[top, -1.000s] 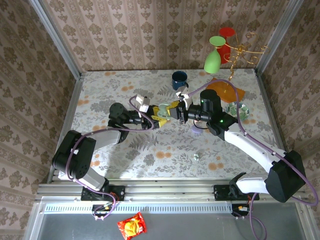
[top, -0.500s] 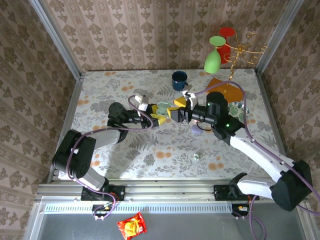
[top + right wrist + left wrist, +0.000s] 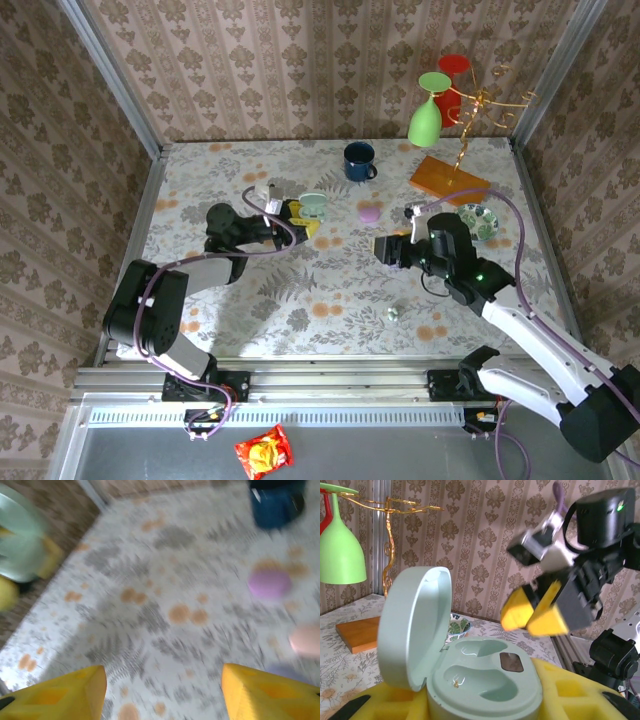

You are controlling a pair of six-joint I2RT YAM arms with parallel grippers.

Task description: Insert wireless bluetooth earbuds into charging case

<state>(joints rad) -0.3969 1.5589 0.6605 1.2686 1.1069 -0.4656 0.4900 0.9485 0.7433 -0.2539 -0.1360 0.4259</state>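
A second ago the right hand [image 3: 384, 248] was pressed up to the charging case [image 3: 485, 677]. It has since drawn back to the near side of the blue mug [image 3: 358, 160], a little to the mug's right, well apart from the case. Its yellow fingers, shut then, now stand wide apart with nothing between them. The left hand [image 3: 298, 213] has shifted slightly left and stays clamped on the case, holding it just left of the mug and a little nearer than it.

The case is pale mint. Its lid [image 3: 412, 630] is swung up on the far side and the two moulded wells face upward. A tiny gold speck sits in the left well and a dark patch beside the right one. One tiny whitish-green earbud [image 3: 393, 313] lies on the counter [image 3: 250, 290], well to the near side of the mug.

A purple pebble [image 3: 370, 212] lies just nearer than the mug, between the case and the right hand. An orange board [image 3: 448, 178] lies to the mug's right. A gold rack [image 3: 480, 100] with a hanging green glass [image 3: 426, 118] stands on it.
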